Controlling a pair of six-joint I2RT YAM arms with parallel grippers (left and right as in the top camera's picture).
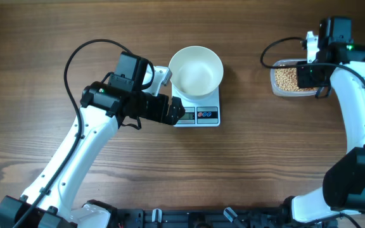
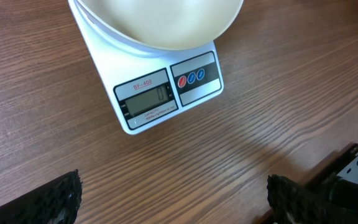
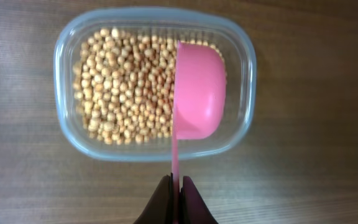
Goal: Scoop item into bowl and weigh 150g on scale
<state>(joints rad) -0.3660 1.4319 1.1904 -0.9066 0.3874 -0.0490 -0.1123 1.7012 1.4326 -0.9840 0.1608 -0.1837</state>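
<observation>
The white bowl [image 1: 196, 69] [image 2: 160, 25] stands empty on the white scale [image 1: 206, 115] [image 2: 143, 99], whose grey display faces the table's front. My left gripper [image 1: 173, 113] [image 2: 173, 205] hovers open at the scale's left edge, nothing between its fingers [image 2: 58, 199]. The tan beans [image 1: 286, 77] [image 3: 123, 87] fill a clear plastic container [image 1: 277, 90] [image 3: 61, 62] at the right. My right gripper [image 1: 312, 76] [image 3: 176, 186] is above that container, shut on the thin handle of a pink scoop [image 3: 197, 93]. The scoop's cup is turned on its side over the right part of the beans.
Brown wooden table [image 1: 56, 38] all round. The left arm's black cable [image 1: 84, 50] loops over the table left of the bowl. The right arm's cable [image 1: 268, 50] curls beside the container.
</observation>
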